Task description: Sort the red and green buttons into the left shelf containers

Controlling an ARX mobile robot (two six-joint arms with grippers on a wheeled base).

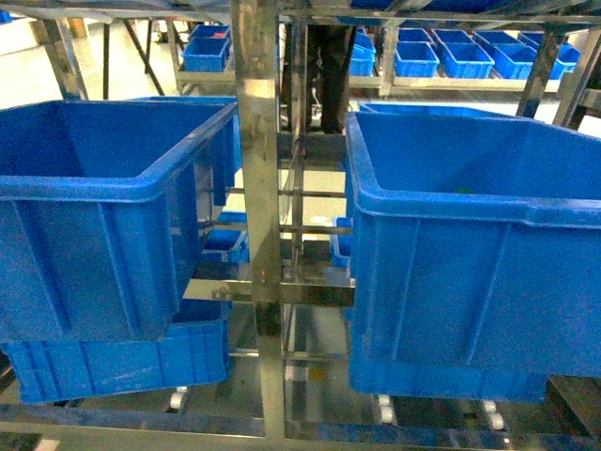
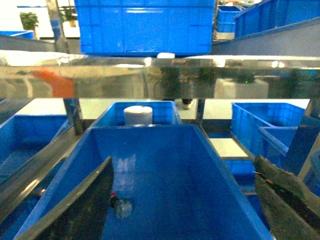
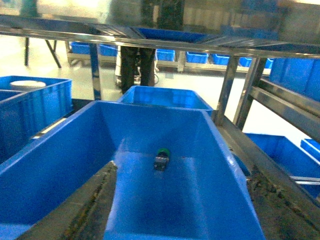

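Two deep blue containers stand on the shelf in the head view, a left one and a right one; neither gripper shows there. In the left wrist view my left gripper hangs open over a container. On its floor lies the red button, partly behind the left finger. In the right wrist view my right gripper is open above a container, with the green button lying on the floor near the far wall. Nothing is between either pair of fingers.
A steel shelf post stands between the two containers, and more blue bins sit on the level below. A steel shelf beam runs close overhead. A bin behind holds a white cylinder. Small blue trays line a far rack.
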